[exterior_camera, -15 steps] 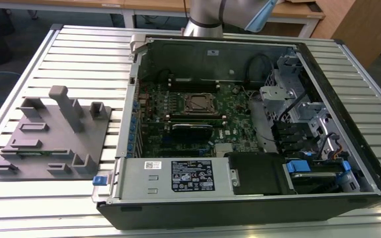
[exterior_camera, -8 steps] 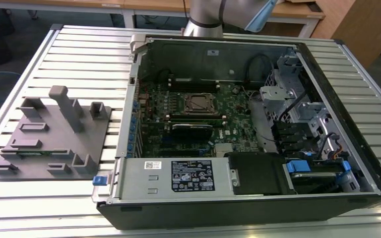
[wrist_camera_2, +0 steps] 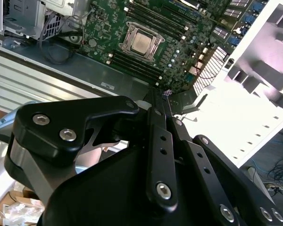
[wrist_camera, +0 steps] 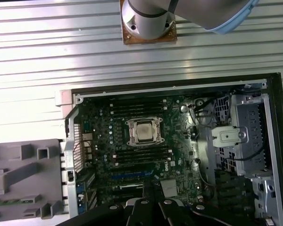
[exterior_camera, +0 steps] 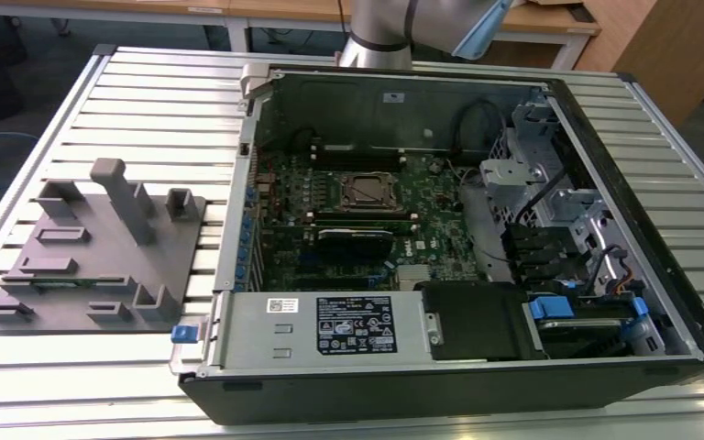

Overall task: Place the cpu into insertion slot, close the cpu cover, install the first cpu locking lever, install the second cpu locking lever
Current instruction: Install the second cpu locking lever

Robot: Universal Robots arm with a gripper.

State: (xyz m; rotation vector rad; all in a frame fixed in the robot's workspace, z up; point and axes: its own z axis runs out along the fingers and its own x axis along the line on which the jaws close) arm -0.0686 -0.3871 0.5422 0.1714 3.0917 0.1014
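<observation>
The cpu (exterior_camera: 365, 191) (wrist_camera_2: 141, 41) (wrist_camera: 144, 132) lies flat in the insertion slot (exterior_camera: 366, 205) on the green board, its dull silver top facing up. The cpu cover (wrist_camera_2: 126, 43) (wrist_camera: 131, 133) lies down around it as a silvery frame, with the chip showing through its window. I cannot make out how the locking levers sit. My gripper (wrist_camera_2: 159, 94) (wrist_camera: 153, 184) hangs well above the open case with its black fingers drawn together and nothing between them. It is far from the socket.
The open computer case (exterior_camera: 597, 119) lies on a slatted aluminium table (exterior_camera: 144, 101). A grey fixture block (exterior_camera: 95, 247) with upright posts stands at the exterior view's left. A power supply (exterior_camera: 327, 325), drive cage (exterior_camera: 535, 183) and cables line the case. The arm's base (wrist_camera: 148, 21) is behind the case.
</observation>
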